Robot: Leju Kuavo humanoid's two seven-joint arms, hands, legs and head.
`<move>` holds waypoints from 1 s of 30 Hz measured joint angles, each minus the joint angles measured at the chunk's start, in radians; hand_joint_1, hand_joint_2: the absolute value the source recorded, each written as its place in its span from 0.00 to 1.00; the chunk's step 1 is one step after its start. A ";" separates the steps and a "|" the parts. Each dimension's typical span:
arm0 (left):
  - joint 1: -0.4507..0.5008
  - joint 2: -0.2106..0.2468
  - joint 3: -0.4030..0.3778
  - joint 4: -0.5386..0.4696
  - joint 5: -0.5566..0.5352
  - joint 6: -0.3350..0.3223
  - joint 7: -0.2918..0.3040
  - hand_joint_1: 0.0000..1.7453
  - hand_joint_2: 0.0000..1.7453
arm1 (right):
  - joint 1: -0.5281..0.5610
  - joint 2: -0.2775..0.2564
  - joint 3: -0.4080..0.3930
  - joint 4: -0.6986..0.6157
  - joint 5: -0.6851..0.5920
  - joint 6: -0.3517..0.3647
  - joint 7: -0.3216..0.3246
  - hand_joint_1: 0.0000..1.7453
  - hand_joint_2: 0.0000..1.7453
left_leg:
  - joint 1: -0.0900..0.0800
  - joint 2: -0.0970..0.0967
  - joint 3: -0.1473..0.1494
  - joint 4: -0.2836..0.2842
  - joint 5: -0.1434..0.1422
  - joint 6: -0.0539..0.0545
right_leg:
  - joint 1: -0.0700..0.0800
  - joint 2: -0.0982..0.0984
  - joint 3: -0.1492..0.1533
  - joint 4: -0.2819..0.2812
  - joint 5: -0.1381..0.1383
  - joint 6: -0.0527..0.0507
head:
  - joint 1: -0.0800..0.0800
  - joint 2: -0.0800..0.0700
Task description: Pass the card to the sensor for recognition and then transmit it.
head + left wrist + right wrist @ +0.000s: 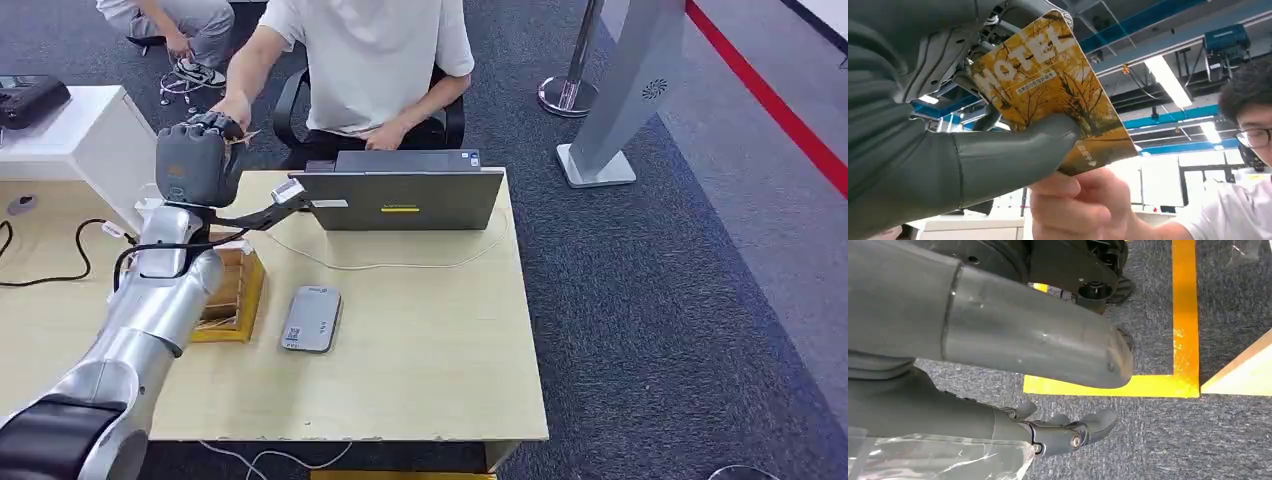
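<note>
One silver arm, the left, runs up from 7 o'clock in the head view, over the near left part of the wooden table [420,370]. Just right of the forearm sits a wooden box [232,300], open-topped, contents not readable. Immediately at its 3 o'clock lies a flat grey sensor [312,319], a small label on its near end, nothing on top of it. A thin white cable [400,265] loops across the tabletop between sensor and laptop.

Further out, a grey laptop [410,198] stands open with its lid back toward the robot, yellow sticker on the lid. At its 9 o'clock the left hand [195,160] is raised above the table's far left corner. Left wrist view: the thumb [1013,155] presses a yellow card [1048,95] printed HOTEL against the darker fingers behind it, so the hand grips the card. A person's hand [1073,210] pinches the card's free lower corner; both hold it.

Beyond the table a person in a white shirt [365,60] sits on a dark chair, one arm reaching toward the left hand at 10 o'clock. A grey stand [620,100] is at 2 o'clock on dark carpet.

Right hand [1063,432]: seen in its wrist view, hanging over grey carpet with yellow floor tape [1148,385]; fingers loosely curved and apart, holding nothing.
</note>
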 joint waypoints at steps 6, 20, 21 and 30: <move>0.008 -0.001 0.000 0.003 0.075 0.010 -0.053 1.00 1.00 | 0.000 0.008 0.008 0.000 0.014 0.009 0.008 0.00 0.00 | 0.000 0.000 0.000 0.000 0.000 0.000 | 0.000 0.000 0.000 0.000 0.000 0.000 | 0.000 0.000; 0.446 0.002 -0.073 -0.564 0.139 -0.046 -0.096 1.00 1.00 | 0.033 0.019 -0.007 0.000 -0.014 -0.016 -0.033 0.00 0.00 | -0.001 0.000 -0.002 0.000 -0.003 0.002 | 0.000 0.000 0.000 -0.001 -0.003 0.002 | 0.000 0.000; 0.481 0.007 -0.083 -0.609 0.132 -0.055 -0.095 1.00 1.00 | 0.036 0.019 -0.009 0.000 -0.019 -0.018 -0.035 0.00 0.00 | -0.001 0.000 -0.002 0.000 -0.003 0.002 | 0.000 0.000 -0.001 -0.001 -0.003 0.002 | 0.000 0.000; 0.586 0.057 -0.106 -0.712 0.045 -0.304 0.075 1.00 1.00 | 0.056 0.019 -0.032 0.003 -0.019 -0.018 -0.036 0.00 0.00 | 0.000 0.000 -0.002 0.000 -0.003 0.003 | 0.000 -0.001 -0.001 -0.001 -0.004 0.003 | 0.000 0.000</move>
